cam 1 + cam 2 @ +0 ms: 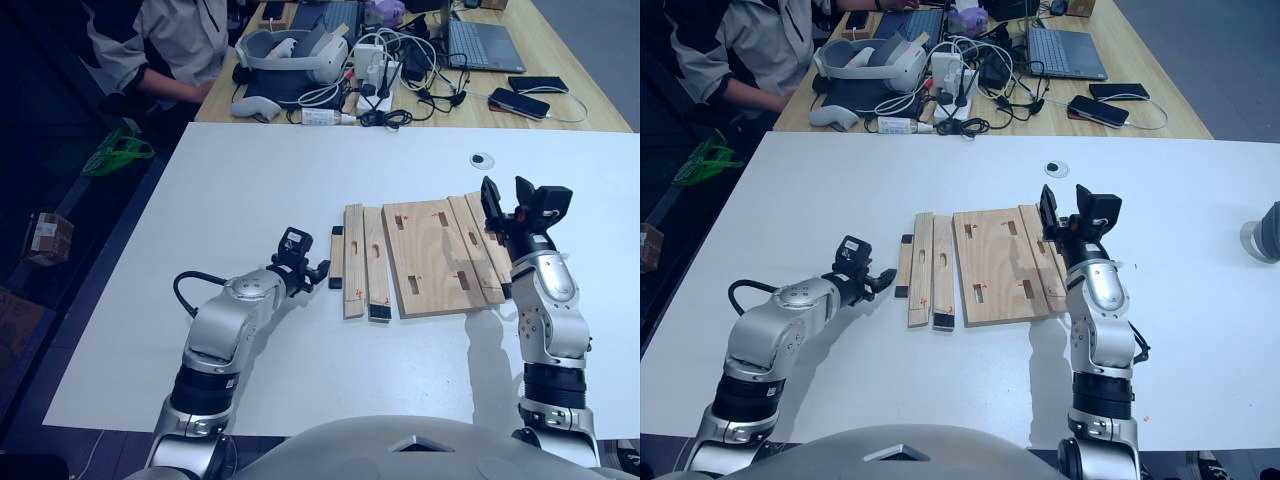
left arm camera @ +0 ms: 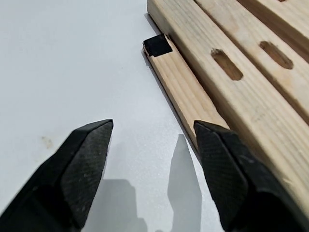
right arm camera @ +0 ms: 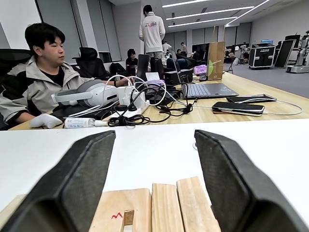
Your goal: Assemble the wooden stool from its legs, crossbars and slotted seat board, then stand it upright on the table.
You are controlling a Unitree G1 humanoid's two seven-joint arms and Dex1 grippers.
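While every wooden part lies flat and unjoined on the white surface [image 1: 260, 180], the stool appears to be at its first step: picking up a piece. The slotted seat board [image 1: 430, 255] sits in the middle of the group. Two long slotted bars [image 1: 353, 262] lie side by side just to its left, and more bars [image 1: 482, 240] lie along its right edge. A short crossbar [image 1: 336, 258] with a black-capped end lies at the far left of the row, against the long bars.

The left end effector [image 1: 316, 270] hovers low beside this crossbar, fingers spread wide and holding nothing (one finger is at the crossbar's near end, the other over bare surface). The right end effector [image 1: 507, 195] is raised above the right-hand bars, also spread apart and empty.

The next move likely calls for the left arm to shift sideways so its fingers straddle the crossbar, then close.
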